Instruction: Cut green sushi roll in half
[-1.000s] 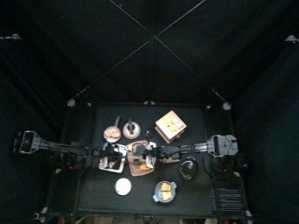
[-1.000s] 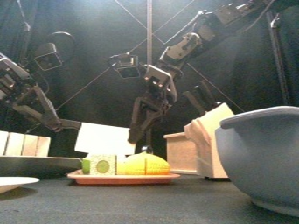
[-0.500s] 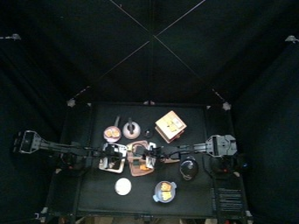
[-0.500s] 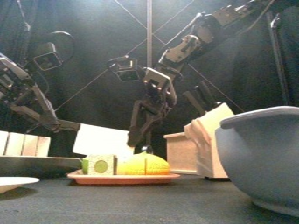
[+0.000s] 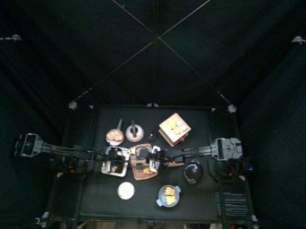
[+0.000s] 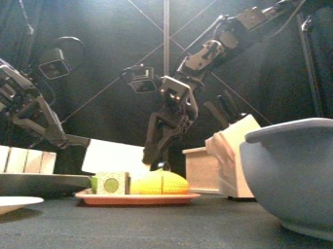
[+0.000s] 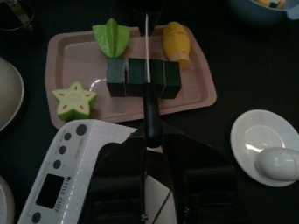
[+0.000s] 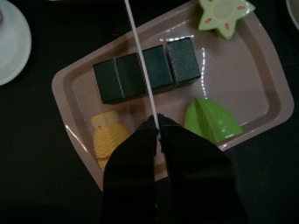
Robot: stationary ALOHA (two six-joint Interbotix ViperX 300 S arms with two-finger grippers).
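The green sushi roll [image 8: 146, 70] lies as a dark green block in the middle of a pink tray [image 8: 251, 79]. My right gripper [image 8: 156, 127] is shut on a knife [image 8: 135, 48]. The thin blade runs straight across the roll's middle [image 7: 142, 77]. From the front, the knife [image 6: 147, 154] runs from the left gripper, which holds its handle, to the right gripper [image 6: 159, 131] at the blade's far end. Whether the blade touches the roll I cannot tell. My left gripper [image 7: 152, 150] sits close to the tray's near edge, beside a white scale [image 7: 76, 162].
On the tray also lie a green leaf [image 7: 114, 37], a yellow piece [image 7: 176, 42] and a pale green star [image 7: 73, 99]. A white plate with an egg [image 7: 268, 144] stands nearby. A large grey bowl [image 6: 293, 175] and a white box [image 6: 228, 156] stand at the front right.
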